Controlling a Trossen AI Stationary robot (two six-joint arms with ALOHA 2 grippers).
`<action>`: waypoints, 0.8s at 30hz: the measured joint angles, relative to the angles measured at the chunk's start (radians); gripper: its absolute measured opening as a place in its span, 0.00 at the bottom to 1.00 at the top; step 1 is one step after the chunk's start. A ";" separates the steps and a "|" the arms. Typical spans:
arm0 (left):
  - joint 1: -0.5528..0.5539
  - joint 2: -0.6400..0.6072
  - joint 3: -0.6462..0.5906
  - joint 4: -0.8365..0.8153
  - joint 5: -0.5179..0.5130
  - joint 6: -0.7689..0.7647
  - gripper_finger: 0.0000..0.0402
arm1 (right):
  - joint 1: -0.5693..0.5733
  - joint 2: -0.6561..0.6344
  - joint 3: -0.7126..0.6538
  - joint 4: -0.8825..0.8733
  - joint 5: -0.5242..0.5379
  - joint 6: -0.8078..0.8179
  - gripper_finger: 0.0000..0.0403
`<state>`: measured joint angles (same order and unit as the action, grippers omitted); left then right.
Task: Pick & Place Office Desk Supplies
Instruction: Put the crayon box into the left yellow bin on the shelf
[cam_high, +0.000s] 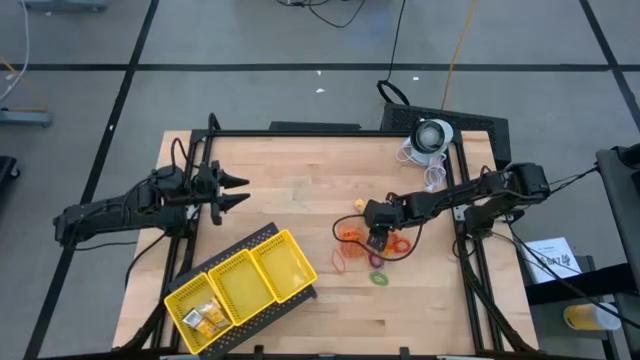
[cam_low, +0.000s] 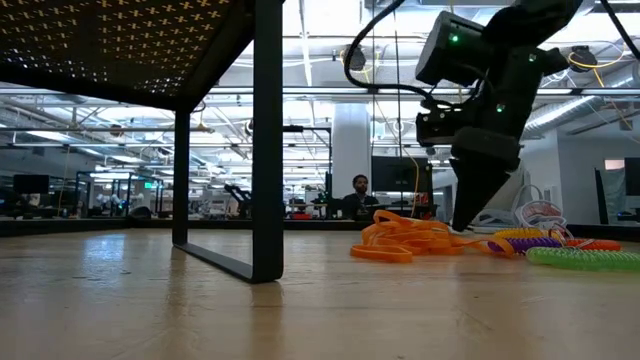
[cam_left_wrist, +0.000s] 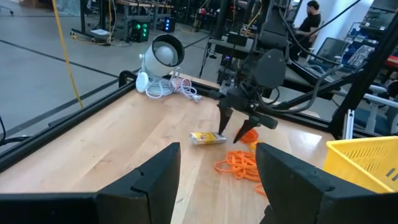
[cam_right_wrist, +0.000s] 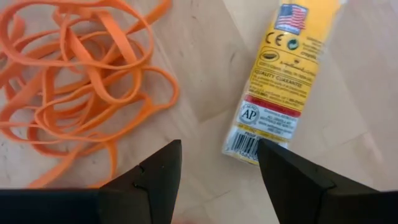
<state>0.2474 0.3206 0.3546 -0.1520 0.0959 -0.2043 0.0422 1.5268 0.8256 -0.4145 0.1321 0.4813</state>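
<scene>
Wooden tabletop, lab room behind. Right gripper (cam_high: 377, 240) hangs low, fingers parted and empty, over the supplies at centre-right: orange rubber bands (cam_right_wrist: 81, 74) off one fingertip, yellow packet (cam_right_wrist: 283, 81) just beyond the other, long axis running away from the fingers (neither sits between them). Right arm is far nearer. Left gripper (cam_high: 238, 191) waits open near the yellow tray (cam_high: 243, 286).

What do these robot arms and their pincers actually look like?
Both arms are dark, almost black, built of chunky jointed segments with black cables looped alongside. The left gripper and the right gripper each end in two tapering, pointed black fingers. Small green lights glow on the right arm's wrist block in the low view.
</scene>
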 joint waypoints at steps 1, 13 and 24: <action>0.000 0.000 0.000 0.000 0.000 0.000 0.54 | -0.006 -0.002 0.000 0.000 -0.002 -0.011 0.50; -0.001 0.000 0.000 -0.001 -0.037 -0.015 0.54 | -0.063 -0.094 -0.008 -0.035 0.112 -0.097 0.50; 0.000 0.000 0.000 -0.004 -0.044 -0.027 0.54 | -0.063 -0.096 -0.134 0.158 0.126 -0.158 0.66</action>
<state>0.2470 0.3210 0.3542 -0.1556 0.0517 -0.2310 -0.0204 1.4311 0.6919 -0.2568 0.2583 0.3228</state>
